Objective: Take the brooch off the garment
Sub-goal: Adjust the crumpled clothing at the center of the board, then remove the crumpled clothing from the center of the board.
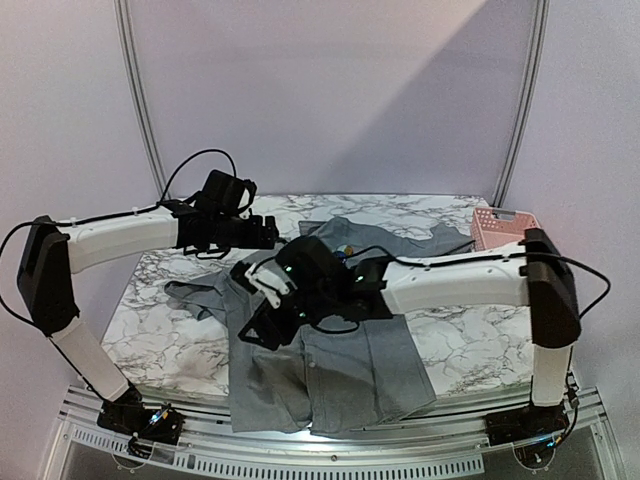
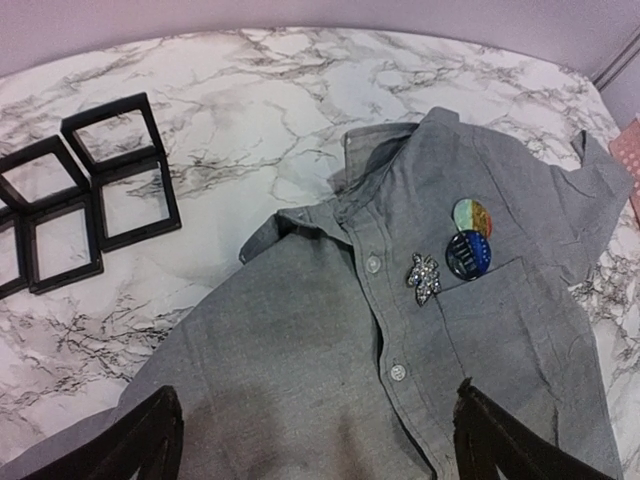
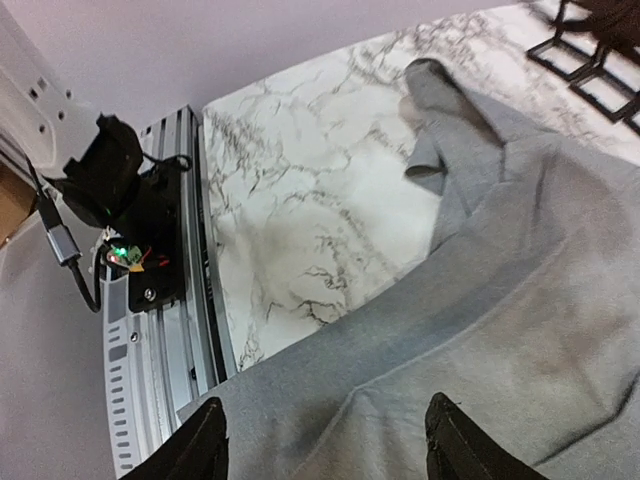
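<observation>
The grey garment (image 2: 300,350) lies spread on the marble table (image 2: 250,90), collar away from the arms, and it also shows in the top view as the garment (image 1: 350,365). A small silver leaf-shaped brooch (image 2: 423,277) is pinned beside the button placket, just above the chest pocket. My left gripper (image 2: 320,450) hovers open above the shirt front, short of the brooch, with nothing between its fingers. My right gripper (image 3: 325,450) is open over the garment's left edge (image 3: 520,300), a raised fold of fabric lying well below its fingers. In the top view it is the right gripper (image 1: 258,325).
Two round badges (image 2: 468,240) sit at the pocket's top, right of the brooch. Several black square frames (image 2: 95,190) lie on the table to the left of the shirt. A pink basket (image 1: 503,225) stands at the back right. The left arm's base (image 3: 110,200) and the table's metal rail (image 3: 175,330) are near the right gripper.
</observation>
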Controlling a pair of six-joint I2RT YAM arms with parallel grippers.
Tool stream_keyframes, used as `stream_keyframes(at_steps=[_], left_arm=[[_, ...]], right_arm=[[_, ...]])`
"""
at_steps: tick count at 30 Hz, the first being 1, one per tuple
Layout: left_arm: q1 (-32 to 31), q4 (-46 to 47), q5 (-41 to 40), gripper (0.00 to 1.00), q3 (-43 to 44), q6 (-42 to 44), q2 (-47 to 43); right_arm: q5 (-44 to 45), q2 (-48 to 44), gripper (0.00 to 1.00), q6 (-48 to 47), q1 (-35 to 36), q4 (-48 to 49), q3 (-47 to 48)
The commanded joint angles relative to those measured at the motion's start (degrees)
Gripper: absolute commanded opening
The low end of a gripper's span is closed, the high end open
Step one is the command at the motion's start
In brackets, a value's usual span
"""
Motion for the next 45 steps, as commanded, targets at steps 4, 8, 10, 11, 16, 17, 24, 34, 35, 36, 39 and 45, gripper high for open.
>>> stream_keyframes(at_steps=[4, 8, 10, 11, 16, 17, 24, 34, 35, 36, 39, 45], left_arm=[[-0.37, 2.14, 2.16, 0.94, -0.97, -2.06, 1.79], [-1.98, 4.25, 4.7, 0.94, -0.09, -3.62, 4.54], [-3.04, 4.45, 5.54, 0.93, 1.2, -4.18, 6.58], [-3.63, 4.4, 5.82, 0.92, 2.25, -4.53, 7.76], [-5.56, 5.86, 7.89, 0.91, 5.37, -6.41, 12.9], [-5.9, 5.99, 8.07, 0.91, 5.95, -6.55, 13.8], [-6.54, 5.91, 7.11, 0.91, 9.49, -7.81, 20.15], [-7.14, 5.51, 4.84, 0.83, 11.85, -8.12, 24.63], [-7.15, 5.18, 4.47, 0.82, 12.03, -8.05, 24.91], [-7.15, 4.97, 4.13, 0.81, 12.22, -8.05, 25.34], [-7.15, 4.89, 4.08, 0.77, 12.67, -8.08, 26.33], [-7.15, 3.67, 1.89, 0.71, 13.43, -8.12, 27.65]], right_arm=[[12.13, -11.67, 0.69, 4.23, -10.17, -1.26, -8.31], [15.5, -12.41, 0.69, 6.19, -15.32, -4.66, -10.54], [15.44, -11.85, 0.68, 7.63, -17.69, -5.42, -10.99], [15.16, -11.44, 0.68, 8.09, -18.69, -5.66, -11.07], [15.54, -8.51, 0.66, 11.55, -23.51, -8.17, -9.61], [16.55, -7.88, 0.66, 12.17, -23.95, -9.07, -9.25], [20.43, -5.71, 0.63, 14.77, -27.18, -12.78, -11.43], [20.49, -6.26, 0.57, 17.47, -29.0, -11.54, -16.72], [20.55, -5.96, 0.56, 17.73, -29.21, -11.59, -17.13], [20.71, -5.77, 0.55, 18.02, -29.35, -11.66, -17.48], [20.75, -5.54, 0.52, 18.63, -29.55, -11.38, -18.53], [21.02, -5.47, 0.48, 18.92, -29.5, -10.95, -19.2]])
